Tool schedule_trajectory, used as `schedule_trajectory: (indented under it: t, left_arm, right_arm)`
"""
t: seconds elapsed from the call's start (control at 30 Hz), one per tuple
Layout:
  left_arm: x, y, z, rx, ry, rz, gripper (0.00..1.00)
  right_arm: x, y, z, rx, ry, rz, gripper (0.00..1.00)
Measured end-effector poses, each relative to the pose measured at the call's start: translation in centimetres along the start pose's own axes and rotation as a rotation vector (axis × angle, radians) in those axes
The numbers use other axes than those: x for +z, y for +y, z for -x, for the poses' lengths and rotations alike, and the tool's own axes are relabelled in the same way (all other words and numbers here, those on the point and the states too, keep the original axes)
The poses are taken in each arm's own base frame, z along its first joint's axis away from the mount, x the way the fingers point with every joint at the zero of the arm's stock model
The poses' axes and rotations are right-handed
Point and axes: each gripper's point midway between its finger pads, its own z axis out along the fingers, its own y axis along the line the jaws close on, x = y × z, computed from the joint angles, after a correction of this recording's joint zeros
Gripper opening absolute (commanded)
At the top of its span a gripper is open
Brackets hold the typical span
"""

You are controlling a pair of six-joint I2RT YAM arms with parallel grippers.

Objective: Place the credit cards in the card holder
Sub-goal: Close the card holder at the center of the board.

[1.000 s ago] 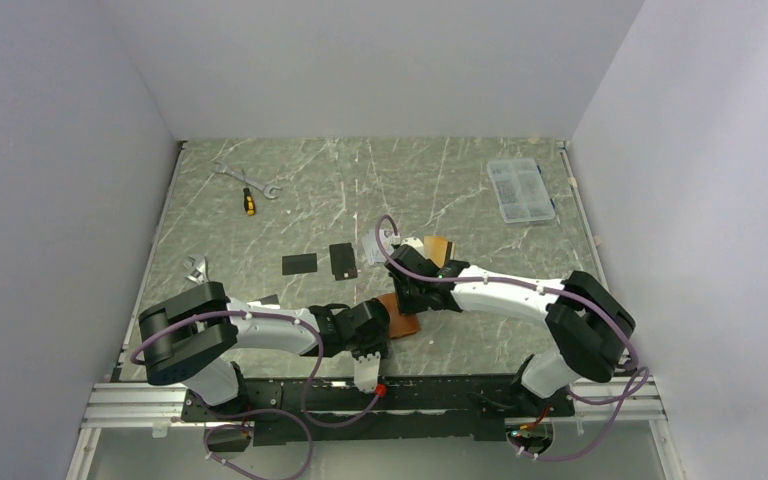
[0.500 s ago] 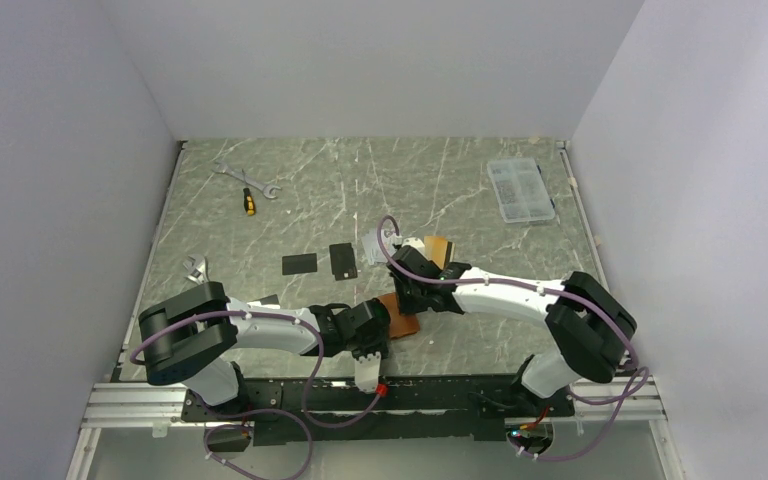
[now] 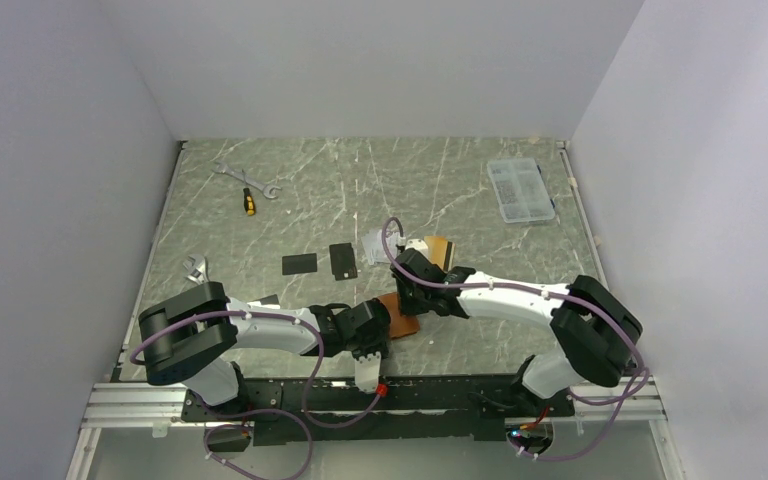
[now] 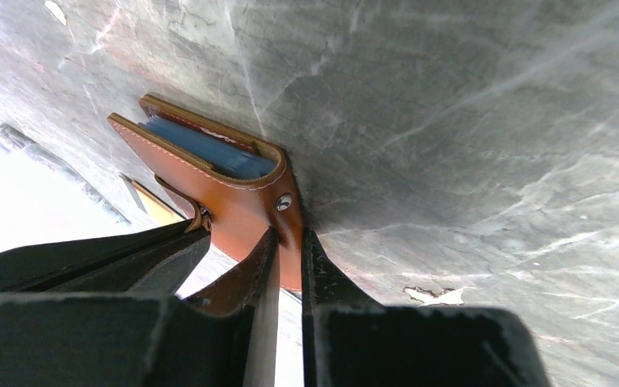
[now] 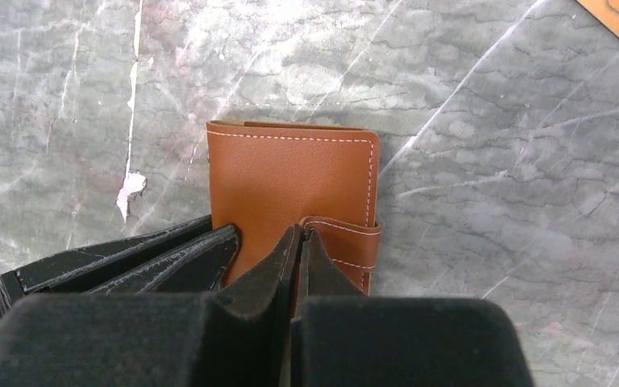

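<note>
The card holder (image 3: 403, 318), a tan-brown leather wallet, lies near the table's front between both grippers. In the left wrist view it (image 4: 234, 201) gapes a little, showing its blue-grey inside and the snap button (image 4: 283, 202). My left gripper (image 4: 290, 242) is shut on its edge below the button. My right gripper (image 5: 300, 238) is shut on the snap tab (image 5: 346, 242) over the wallet's cover (image 5: 290, 173). Two black cards (image 3: 299, 264) (image 3: 343, 261), a silver-grey card (image 3: 374, 245) and the orange card (image 3: 438, 247) lie on the table beyond the wallet.
A wrench (image 3: 245, 175) and a yellow-handled screwdriver (image 3: 249, 201) lie at the back left. A clear compartment box (image 3: 520, 188) stands at the back right. A metal tool (image 3: 196, 267) lies by the left edge. Walls enclose three sides.
My right forearm has shifted slightly right and toward the front, the gripper still on the tab. The wallet and left gripper stay where they were.
</note>
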Motion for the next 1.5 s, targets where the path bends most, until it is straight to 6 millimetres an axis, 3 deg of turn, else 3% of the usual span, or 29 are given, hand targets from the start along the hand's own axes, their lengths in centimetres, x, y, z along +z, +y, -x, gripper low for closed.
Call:
schedule_trajectory:
  t: [0.73,1.23,1.5]
  left_arm:
    - [-0.1,0.0,0.3,-0.005,-0.006,-0.011,0.08]
    - [-0.1,0.0,0.3,-0.030,0.003,-0.026,0.09]
    - [-0.2,0.1,0.2,-0.042,0.011,-0.015,0.23]
  right_arm:
    - [-0.6,0.2,-0.7,-0.010,0.016,0.028,0.00]
    - [0.2,0.9,-1.5,-0.021,0.065,0.054,0.00]
    - [0.3,0.5,-1.6,0.059,0.083,0.073,0.00]
